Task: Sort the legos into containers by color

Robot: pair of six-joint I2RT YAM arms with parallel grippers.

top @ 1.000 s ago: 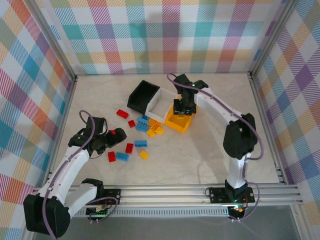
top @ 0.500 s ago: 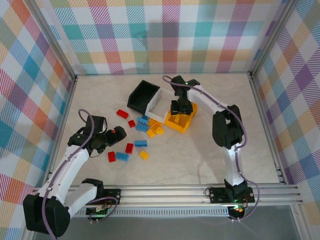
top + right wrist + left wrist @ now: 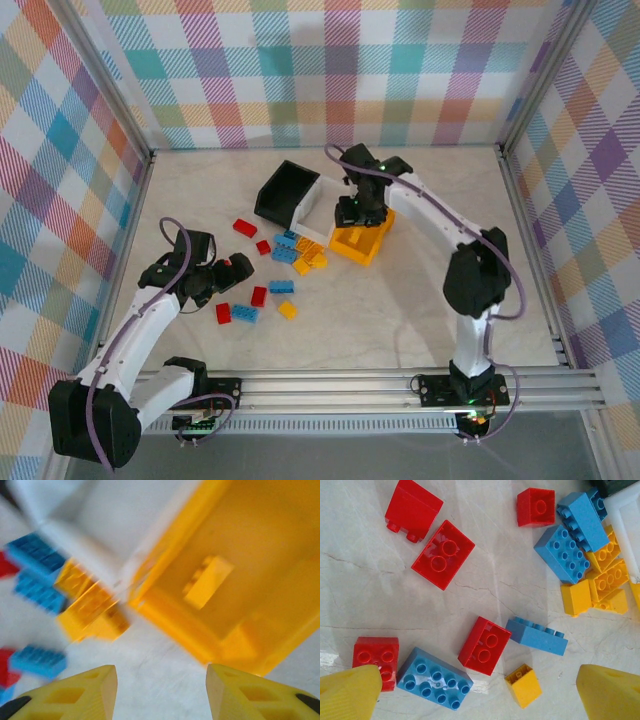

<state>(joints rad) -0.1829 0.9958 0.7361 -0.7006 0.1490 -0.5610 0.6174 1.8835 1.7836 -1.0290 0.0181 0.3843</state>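
Observation:
Red, blue and yellow legos lie scattered left of centre on the table, among them a red brick (image 3: pixel 484 645), a blue brick (image 3: pixel 434 677) and a small yellow brick (image 3: pixel 523 685). My left gripper (image 3: pixel 226 275) (image 3: pixel 480 702) hovers open over these, holding nothing. Three containers stand in a row: black bin (image 3: pixel 283 190), white bin (image 3: pixel 322 195), yellow bin (image 3: pixel 360 248). My right gripper (image 3: pixel 355 215) (image 3: pixel 162 680) hangs open and empty over the near-left edge of the yellow bin (image 3: pixel 180 630). One yellow brick (image 3: pixel 207 582) lies inside that bin.
A cluster of yellow legos (image 3: pixel 310 257) and blue legos (image 3: pixel 285 247) sits right against the front of the white bin. The enclosure's metal frame and checked walls ring the table. Bare tabletop stretches to the right of the yellow bin.
My right gripper's jaws have spread apart over the yellow bin, and the arm has shifted a little to the left. The left arm has hardly moved.

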